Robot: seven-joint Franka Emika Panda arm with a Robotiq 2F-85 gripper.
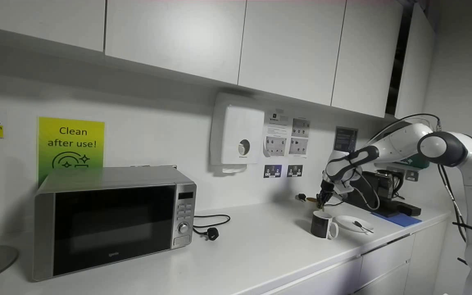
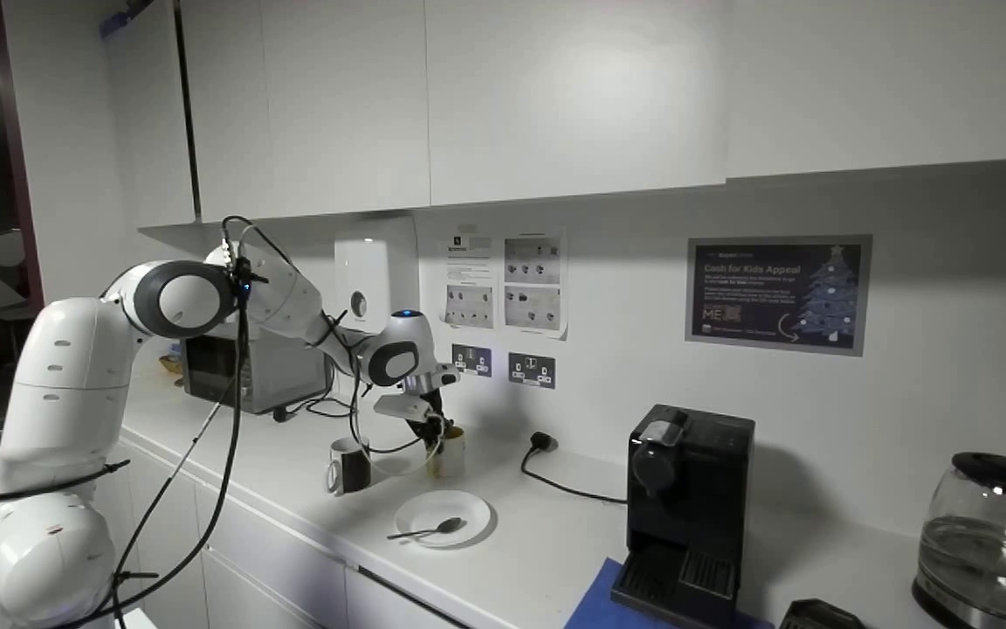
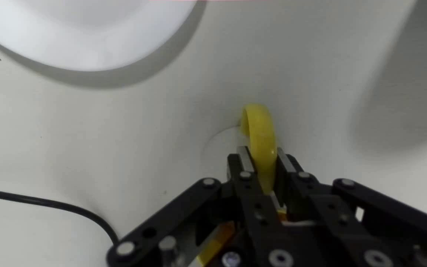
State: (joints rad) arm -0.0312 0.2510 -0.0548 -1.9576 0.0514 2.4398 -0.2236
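My gripper [image 3: 262,157] is shut on the yellow handle of a mug [image 3: 260,128]; one finger is on each side of the handle. In an exterior view the yellow and white mug [image 2: 451,456] is upright at the black fingers [image 2: 430,426]. I cannot tell whether its base touches the counter. In another exterior view only its orange-brown rim [image 1: 311,200] and part of its side show behind the gripper [image 1: 322,200]. A black and white mug [image 1: 320,224] stands nearby, also seen here [image 2: 353,467]. A white plate [image 2: 468,507] with a spoon [image 2: 446,526] lies close; its edge shows in the wrist view [image 3: 87,55].
A microwave [image 1: 113,221] stands farther along the counter. A black coffee machine [image 2: 691,515] on a blue mat [image 2: 595,598] and a glass kettle [image 2: 979,559] stand on the other side. A black cable [image 3: 50,204] lies near the mug. Wall cabinets [image 2: 573,96] hang above.
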